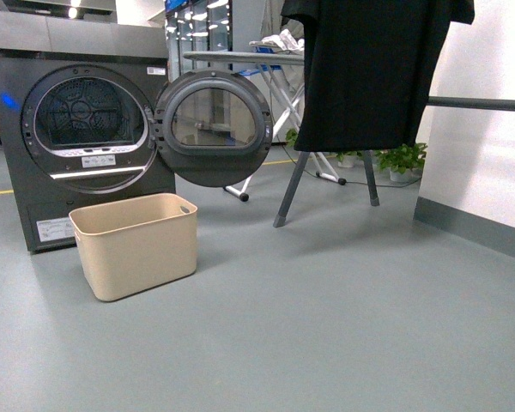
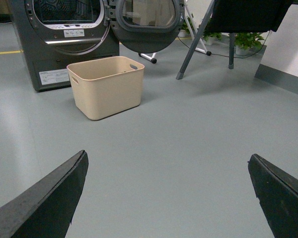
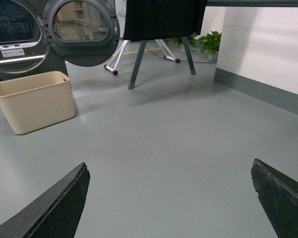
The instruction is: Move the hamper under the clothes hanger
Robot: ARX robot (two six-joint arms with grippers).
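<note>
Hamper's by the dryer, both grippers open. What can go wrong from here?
1. The hamper sits close to the open dryer door; lifting it could strike the door.
2. A slanted leg of the clothes hanger stands in the path; a dragged hamper might catch it.
3. The black shirt hangs low; an arm reaching under could snag it.

Smooth grey floor with hamper, dryer, clothes hanger, ironing board and plants.

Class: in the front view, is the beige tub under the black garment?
No, the beige plastic tub sits further left, before the dark grey dryer.
</note>
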